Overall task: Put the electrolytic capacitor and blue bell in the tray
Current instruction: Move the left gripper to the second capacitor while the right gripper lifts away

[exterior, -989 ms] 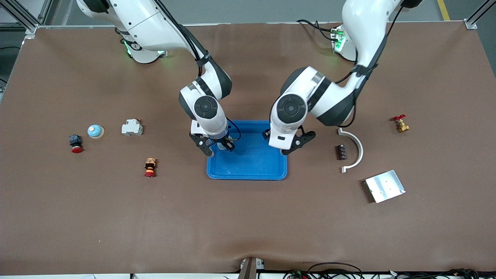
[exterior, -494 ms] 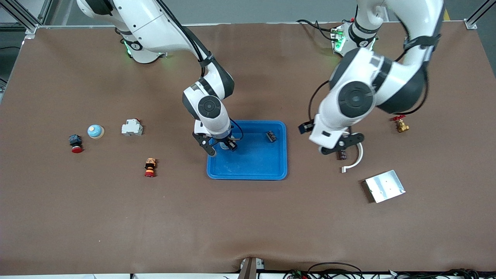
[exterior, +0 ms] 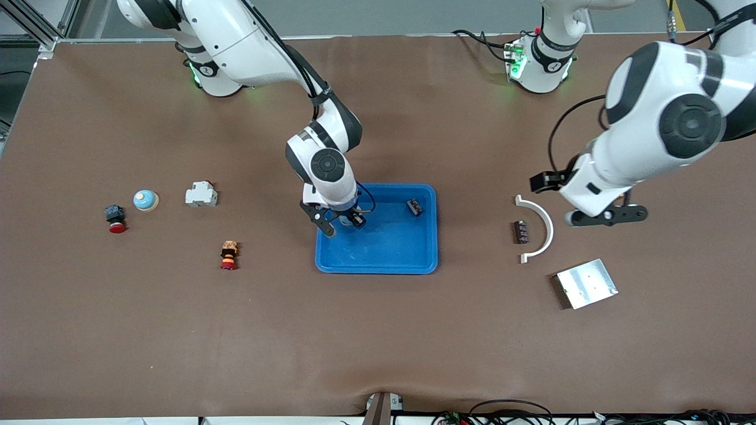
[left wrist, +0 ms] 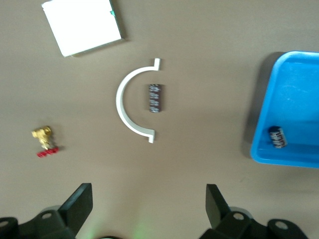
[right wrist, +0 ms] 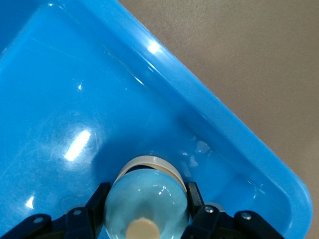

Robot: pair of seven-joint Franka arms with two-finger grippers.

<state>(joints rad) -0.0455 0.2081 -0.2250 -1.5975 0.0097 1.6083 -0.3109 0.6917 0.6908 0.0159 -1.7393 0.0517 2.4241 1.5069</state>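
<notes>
Blue plastic tray (exterior: 378, 260) already holds the small black electrolytic capacitor (exterior: 414, 207), right pincer (right wrist: 144, 209) clenched on light-blue domed bell (right wrist: 147, 201) low inside it, release pending, while left pincer (left wrist: 147, 209), jaws spread and empty, hangs over table (exterior: 378, 330) toward the left arm's end.

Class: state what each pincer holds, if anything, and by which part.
Right pincer grips the blue bell by its dome sides, over the tray. Left pincer is open and holds nothing.

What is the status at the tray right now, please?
Right gripper shut on bell in tray. Left gripper open, over bare table. Capacitor in tray.
</notes>
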